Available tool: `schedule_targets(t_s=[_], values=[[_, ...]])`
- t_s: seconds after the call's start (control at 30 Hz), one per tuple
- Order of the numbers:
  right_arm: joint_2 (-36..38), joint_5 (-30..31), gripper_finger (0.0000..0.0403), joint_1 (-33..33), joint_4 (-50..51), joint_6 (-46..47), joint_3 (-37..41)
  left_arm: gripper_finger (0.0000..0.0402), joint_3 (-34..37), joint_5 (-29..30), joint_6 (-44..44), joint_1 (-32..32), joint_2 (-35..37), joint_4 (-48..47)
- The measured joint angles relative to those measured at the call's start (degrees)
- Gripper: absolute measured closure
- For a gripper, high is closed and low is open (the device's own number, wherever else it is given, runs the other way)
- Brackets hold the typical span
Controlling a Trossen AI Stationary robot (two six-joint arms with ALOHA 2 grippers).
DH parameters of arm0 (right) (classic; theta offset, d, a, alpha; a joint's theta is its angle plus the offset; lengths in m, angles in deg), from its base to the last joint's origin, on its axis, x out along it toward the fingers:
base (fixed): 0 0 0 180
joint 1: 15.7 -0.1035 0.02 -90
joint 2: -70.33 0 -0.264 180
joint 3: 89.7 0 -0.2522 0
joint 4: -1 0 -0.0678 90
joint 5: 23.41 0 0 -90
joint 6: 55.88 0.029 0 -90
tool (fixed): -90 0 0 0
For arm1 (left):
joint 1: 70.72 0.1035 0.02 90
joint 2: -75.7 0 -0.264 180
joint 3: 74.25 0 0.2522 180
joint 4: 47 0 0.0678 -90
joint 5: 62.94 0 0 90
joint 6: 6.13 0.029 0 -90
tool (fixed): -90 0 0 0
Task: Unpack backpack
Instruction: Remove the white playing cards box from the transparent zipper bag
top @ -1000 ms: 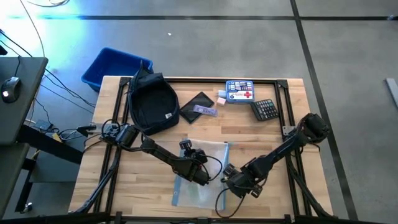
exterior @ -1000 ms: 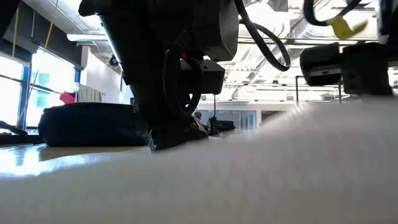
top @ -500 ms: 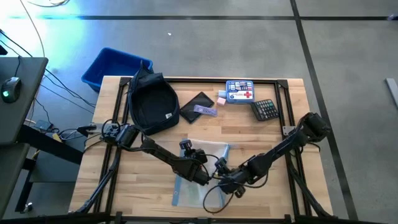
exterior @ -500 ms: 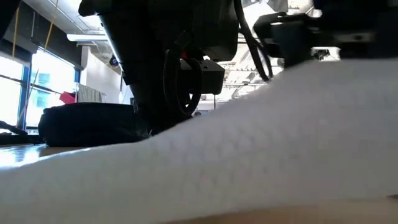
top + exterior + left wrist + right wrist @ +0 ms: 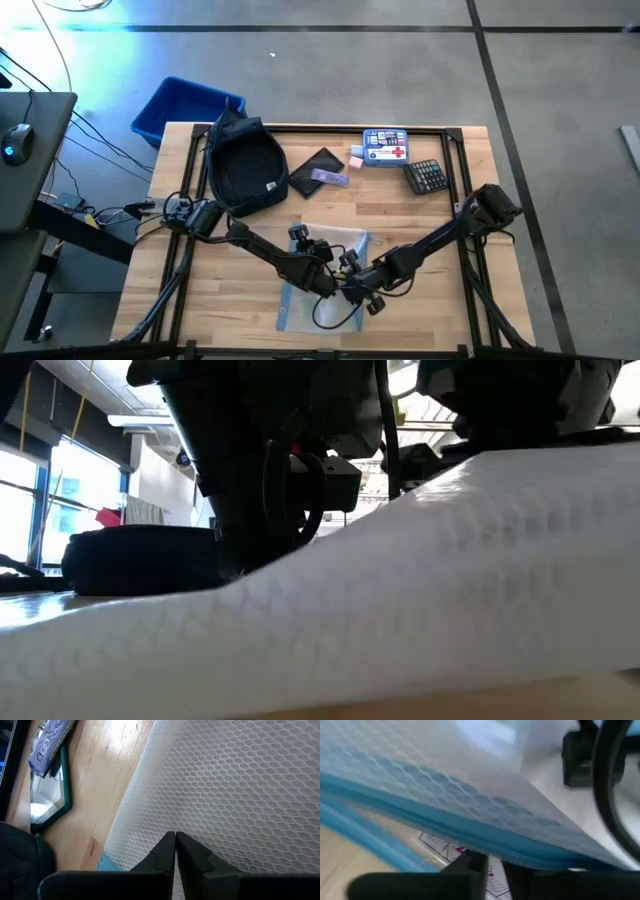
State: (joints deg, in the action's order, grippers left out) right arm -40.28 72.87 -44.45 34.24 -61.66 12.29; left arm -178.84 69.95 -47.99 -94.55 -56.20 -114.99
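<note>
Both jaws closed: left gripper (image 5: 174, 851) on mesh pouch (image 5: 325, 275), right gripper (image 5: 492, 870) at its blue edge.

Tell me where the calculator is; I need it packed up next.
In the high view, the calculator lies at the table's far right, just right of the first-aid box, away from both arms.
</note>
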Motion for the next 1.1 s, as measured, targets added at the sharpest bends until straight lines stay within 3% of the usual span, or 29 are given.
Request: schedule_targets(t_s=[0.3,0.43,0.5,0.6,0.9,1.1], values=[[4.67,-0.11,0.0397,-2.97,19.86,14.80,0.31,0.0402,-0.07,0.18,0.10,-0.07,-0.02,0.56],[4.39,-5.00,0.0402,-4.64,24.66,15.44,0.86,0.0402,0.00,-0.10,0.02,-0.17,0.00,-0.18],[4.93,-7.81,0.0403,-5.53,24.53,13.01,0.69,0.0402,0.01,-0.11,0.07,-0.17,0.00,-0.20],[5.01,-6.77,0.0403,-7.77,23.96,9.28,1.03,0.0402,0.00,-0.01,0.02,-0.17,0.00,-0.40],[5.99,8.03,0.0403,-10.44,17.34,8.59,0.79,0.0402,-0.02,0.00,-0.17,-0.26,0.00,-2.60],[6.32,10.18,0.0403,-9.17,8.72,2.50,0.73,0.0402,-0.02,0.04,-0.17,-0.33,0.00,-2.96]])
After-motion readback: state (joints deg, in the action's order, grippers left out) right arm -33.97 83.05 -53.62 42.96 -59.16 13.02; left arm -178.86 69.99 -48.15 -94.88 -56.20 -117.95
